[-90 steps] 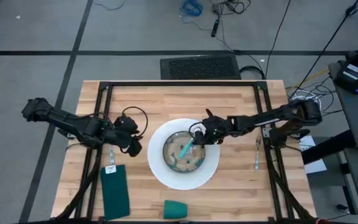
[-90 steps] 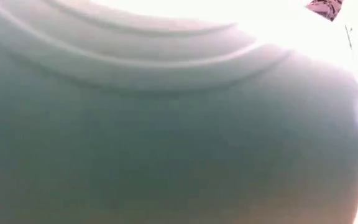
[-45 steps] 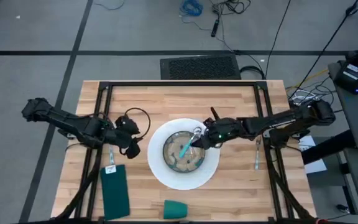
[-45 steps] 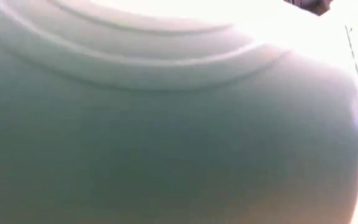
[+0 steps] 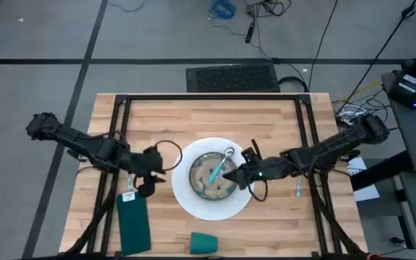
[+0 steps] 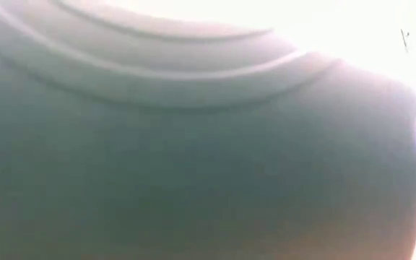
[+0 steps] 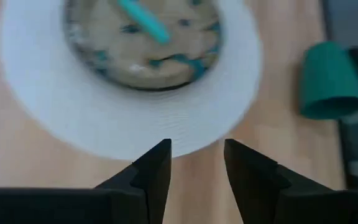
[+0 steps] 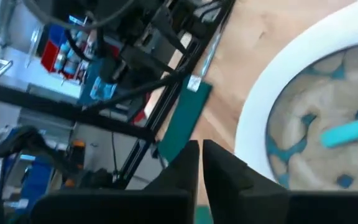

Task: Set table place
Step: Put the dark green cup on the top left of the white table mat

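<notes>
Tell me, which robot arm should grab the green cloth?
Probably the left. Its open left pincer hangs just above the folded green napkin, while the right pincer sits over the white plate, farther away.

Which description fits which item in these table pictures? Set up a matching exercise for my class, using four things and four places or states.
Things:
1. white plate
2. green cup
3. green napkin
4. teal utensil

Descriptions:
A. lying on its side at the table's near edge
B. flat beside the table's left rail
C. resting in the patterned bowl
D. holding the bowl, mid-table

Pairs: 1-D, 2-A, 3-B, 4-C
</notes>
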Controlling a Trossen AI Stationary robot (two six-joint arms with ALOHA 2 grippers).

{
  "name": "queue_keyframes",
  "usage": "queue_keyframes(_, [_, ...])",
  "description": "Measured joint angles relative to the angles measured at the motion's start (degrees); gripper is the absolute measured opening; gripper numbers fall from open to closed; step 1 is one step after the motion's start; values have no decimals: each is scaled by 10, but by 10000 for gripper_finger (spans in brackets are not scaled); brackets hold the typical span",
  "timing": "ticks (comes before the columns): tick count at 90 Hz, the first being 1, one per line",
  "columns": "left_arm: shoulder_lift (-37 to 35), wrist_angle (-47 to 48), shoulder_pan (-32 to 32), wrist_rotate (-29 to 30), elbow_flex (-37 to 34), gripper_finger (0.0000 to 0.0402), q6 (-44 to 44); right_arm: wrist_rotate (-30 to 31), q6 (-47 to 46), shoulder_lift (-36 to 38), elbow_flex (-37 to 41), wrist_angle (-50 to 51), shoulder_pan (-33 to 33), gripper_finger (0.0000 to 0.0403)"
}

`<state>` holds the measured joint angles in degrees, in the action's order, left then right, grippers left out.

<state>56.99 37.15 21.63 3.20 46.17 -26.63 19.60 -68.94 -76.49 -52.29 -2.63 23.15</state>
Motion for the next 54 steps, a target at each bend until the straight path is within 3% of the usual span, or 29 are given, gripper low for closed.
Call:
queue_keyframes(20, [21, -55, 60, 8, 6, 134, 0, 36, 8, 0, 0, -1, 73, 3])
queue_keyframes(37, [105, -25, 102, 10, 57, 134, 4, 79, 13, 0, 0, -1, 150, 1])
queue_keyframes(54, [176, 7, 130, -11, 101, 134, 5, 94, 47, 0, 0, -1, 187, 1])
